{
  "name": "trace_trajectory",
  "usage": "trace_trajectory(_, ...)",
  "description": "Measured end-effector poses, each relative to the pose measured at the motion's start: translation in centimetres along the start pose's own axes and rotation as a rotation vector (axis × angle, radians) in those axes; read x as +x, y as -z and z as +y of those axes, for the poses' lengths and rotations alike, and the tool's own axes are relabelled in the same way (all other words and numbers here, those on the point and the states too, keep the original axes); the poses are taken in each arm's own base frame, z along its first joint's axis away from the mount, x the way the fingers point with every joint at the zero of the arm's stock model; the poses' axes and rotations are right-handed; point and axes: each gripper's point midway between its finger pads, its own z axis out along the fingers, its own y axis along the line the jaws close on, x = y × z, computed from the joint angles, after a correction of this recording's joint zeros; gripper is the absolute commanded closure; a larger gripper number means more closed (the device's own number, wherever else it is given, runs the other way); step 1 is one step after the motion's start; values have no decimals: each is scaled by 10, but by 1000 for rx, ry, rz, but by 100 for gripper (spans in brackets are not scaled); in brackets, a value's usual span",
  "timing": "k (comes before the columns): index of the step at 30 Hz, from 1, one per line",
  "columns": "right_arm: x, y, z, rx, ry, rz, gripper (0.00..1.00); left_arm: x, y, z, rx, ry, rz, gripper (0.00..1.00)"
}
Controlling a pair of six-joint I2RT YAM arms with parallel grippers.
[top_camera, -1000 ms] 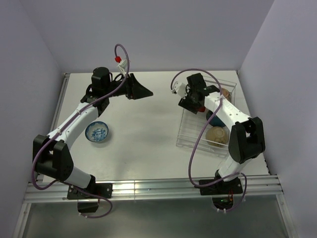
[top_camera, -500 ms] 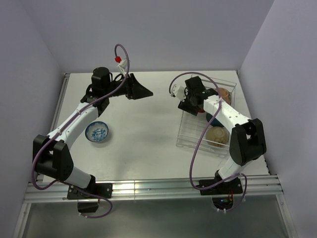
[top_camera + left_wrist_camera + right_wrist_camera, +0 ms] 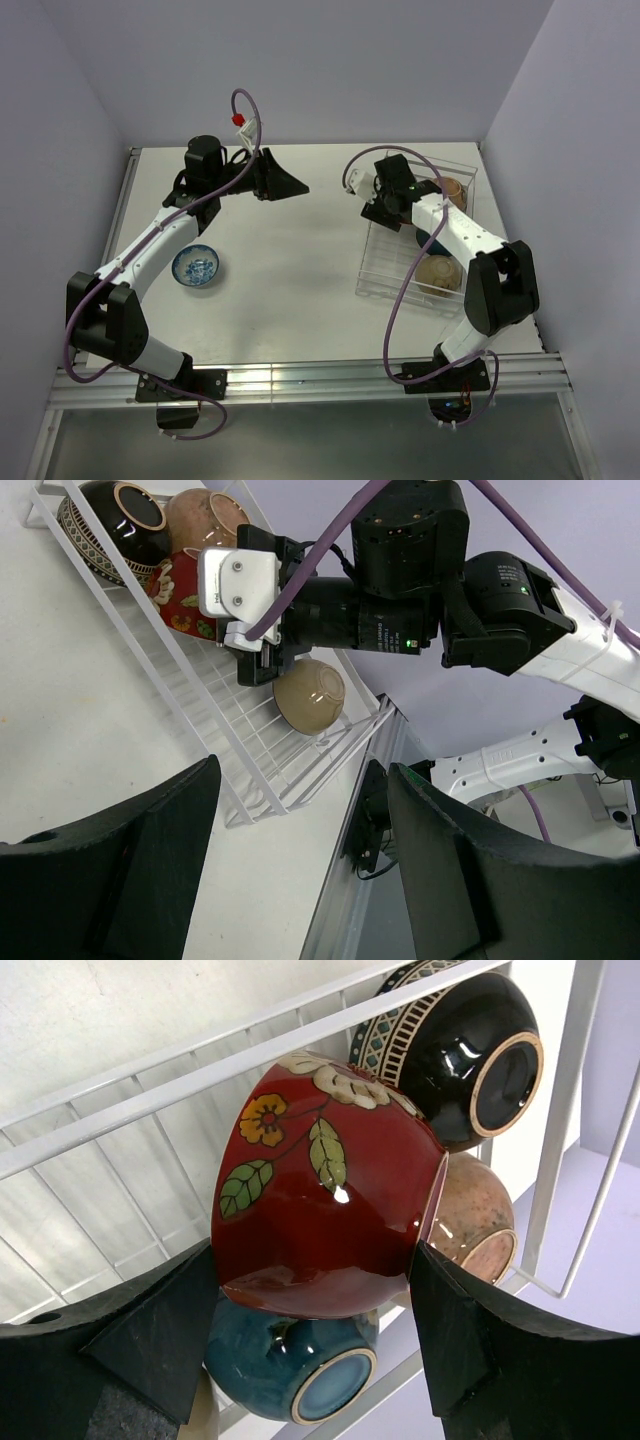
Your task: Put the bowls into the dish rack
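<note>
right fingers (image 3: 150, 1340) clamped on red floral bowl (image 3: 320, 1190) at far end of dish rack (image 3: 372, 272), beside black bowl (image 3: 470, 1050); left fingers (image 3: 130, 880) wide, empty; blue-patterned bowl (image 3: 197, 267) on bench (image 3: 290, 290), well apart from the rack

1. Dish rack (image 3: 385, 265): on the desk (image 3: 300, 300), right side.
2. Lone bowl (image 3: 197, 267): on the desk's left, well apart from the rack.
3. Clamped bowl (image 3: 320, 1190): in the right claw (image 3: 312, 1270), at the rack's far end, beside neighbouring bowls (image 3: 470, 1055).
</note>
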Motion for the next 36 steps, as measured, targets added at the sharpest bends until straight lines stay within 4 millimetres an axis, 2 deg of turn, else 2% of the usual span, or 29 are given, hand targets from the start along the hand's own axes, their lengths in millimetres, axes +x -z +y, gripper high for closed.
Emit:
trace_trajectory(5, 3, -4, 4, -2, 1, 5, 100, 0, 0, 0, 0, 0, 0, 27)
trace_trajectory(11, 1, -7, 0, 24, -5, -5, 100, 1, 0, 0, -2, 2, 2, 27)
trace_trajectory(18, 3, -13, 8, 61, 28, 5, 98, 1, 0, 1, -3, 3, 2, 27)
trace_trajectory(27, 1, -15, 11, 85, 41, 16, 61, 3, 0, 3, -9, -1, 10, 27)
trace_trajectory(28, 1, -14, 12, 87, 40, 17, 51, 3, 0, 3, -10, -2, 10, 26)
trace_trajectory(36, 0, -17, 18, 118, 44, 27, 33, 4, 1, 4, -15, -2, 13, 26)
